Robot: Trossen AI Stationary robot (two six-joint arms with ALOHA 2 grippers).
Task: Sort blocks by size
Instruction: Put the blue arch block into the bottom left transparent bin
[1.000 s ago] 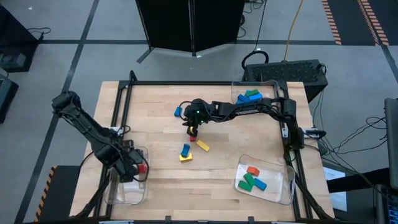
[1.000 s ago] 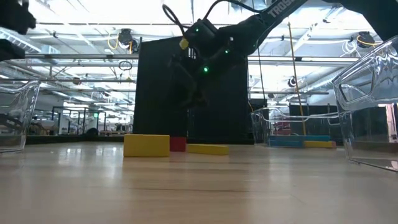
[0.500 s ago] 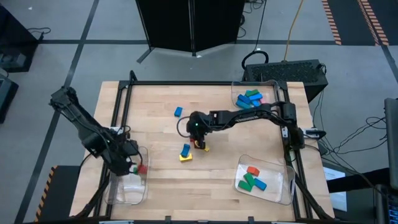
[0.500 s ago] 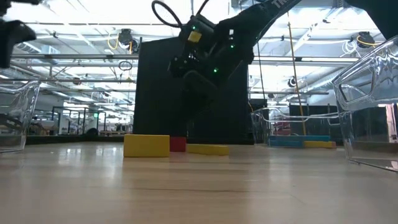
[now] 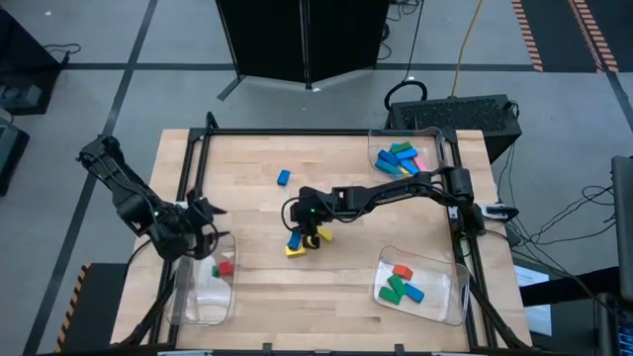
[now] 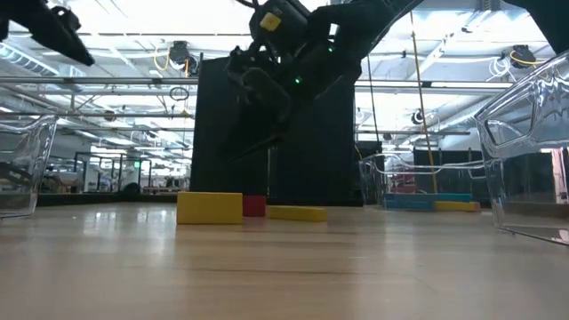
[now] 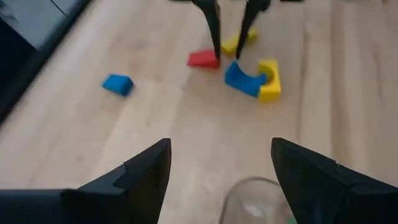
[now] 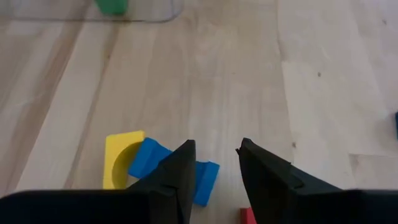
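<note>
My right gripper hangs open over a cluster of blocks in the middle of the table, touching none. The cluster is a blue block leaning on a yellow block, a red block and a thin yellow block. A small blue block lies alone farther back. My left gripper is open and holds nothing, raised above the clear left tray. A red block and a green one lie in that tray.
A clear tray at the far right holds blue, green, pink and yellow blocks. Another clear tray at the near right holds red, green and blue blocks. A black frame runs around the wooden table top.
My right gripper has swung toward the table's near edge, from beside the red block to above the blue and yellow blocks. My left gripper has risen out of the left tray and tipped up toward the table's middle, staying open; the red block stays in the tray.
</note>
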